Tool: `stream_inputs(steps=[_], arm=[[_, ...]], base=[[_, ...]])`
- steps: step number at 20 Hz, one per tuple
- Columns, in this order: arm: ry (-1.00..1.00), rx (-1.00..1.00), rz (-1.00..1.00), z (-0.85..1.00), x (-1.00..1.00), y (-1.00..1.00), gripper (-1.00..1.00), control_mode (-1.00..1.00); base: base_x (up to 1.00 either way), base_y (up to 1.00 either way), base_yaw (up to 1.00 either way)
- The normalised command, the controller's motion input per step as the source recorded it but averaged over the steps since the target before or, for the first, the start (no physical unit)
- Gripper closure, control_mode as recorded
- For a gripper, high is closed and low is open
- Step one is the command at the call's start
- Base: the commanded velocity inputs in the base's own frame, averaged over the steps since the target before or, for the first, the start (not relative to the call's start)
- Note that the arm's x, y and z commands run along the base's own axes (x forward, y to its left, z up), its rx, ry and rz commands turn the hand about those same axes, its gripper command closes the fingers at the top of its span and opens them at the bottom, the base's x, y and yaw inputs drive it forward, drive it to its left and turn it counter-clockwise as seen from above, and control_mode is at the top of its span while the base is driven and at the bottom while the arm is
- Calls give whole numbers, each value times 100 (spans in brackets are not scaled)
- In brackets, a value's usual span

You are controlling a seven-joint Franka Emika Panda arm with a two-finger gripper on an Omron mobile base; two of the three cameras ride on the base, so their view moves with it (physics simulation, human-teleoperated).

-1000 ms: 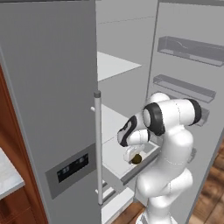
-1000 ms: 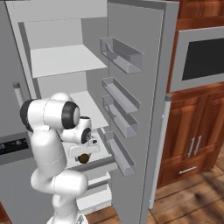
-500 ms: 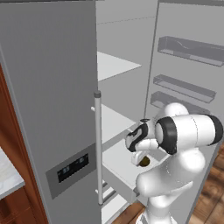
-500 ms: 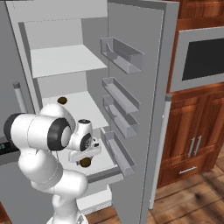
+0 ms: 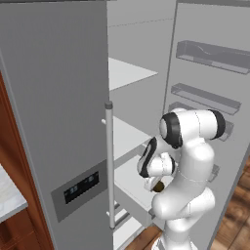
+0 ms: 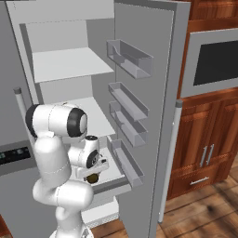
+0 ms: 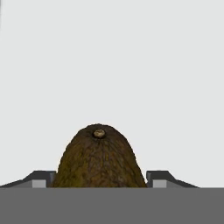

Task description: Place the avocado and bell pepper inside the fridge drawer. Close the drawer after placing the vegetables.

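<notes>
The fridge drawer [image 6: 111, 185], a wide shallow pale grey pull-out tray with a darker grey front strip, stands pulled out from the lower part of a tall grey refrigerator [image 5: 53, 112] whose right-hand door [image 6: 139, 116] hangs wide open. Flat white shelves [image 6: 69, 65] sit inside the cabinet above the drawer, and clear grey door bins [image 6: 130, 58] are stacked down the inner face of the open door. A long grey vertical handle [image 5: 109, 161] runs down the closed left door, next to a dark dispenser panel [image 5: 80, 188]. To the right of the fridge are reddish-brown wooden cabinets [image 6: 204, 153] with a dark-windowed built-in oven [image 6: 216, 60] above them, over a wood plank floor [image 6: 204, 214].

The white robot arm with dark joints [image 6: 56, 139] folds in front of the fridge, its hand reaching down over the open drawer. The two-finger gripper [image 7: 100, 178] is clamped on the avocado [image 7: 99, 157], a small dark olive-brown oval lump with a pale stem scar at its tip. In the hand view one dark fingertip [image 7: 40, 178] sits against each side of the fruit. From both base views the avocado [image 6: 92, 178] hangs just under the hand, above the pale drawer floor; whether it touches that floor cannot be told.
</notes>
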Motion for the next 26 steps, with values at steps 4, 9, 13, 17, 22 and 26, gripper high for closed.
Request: stream_inputs(steps=[4,9,13,17,22,26], arm=[[1,0,-1,-58,1,0,100,-100],[-2,2,-1,-38,-15,0,100,-100],[-3,0,-5,-14,-40,0,-100,-100],[-2,0,-6,21,-10,0,-100,-100],[-2,0,-3,46,0,0,-100,-100],[-9,0,-1,67,-13,0,-100,-100]], base=[[0,0,0],[0,0,0],[0,0,0],[0,0,0],[0,0,0],[0,0,0]])
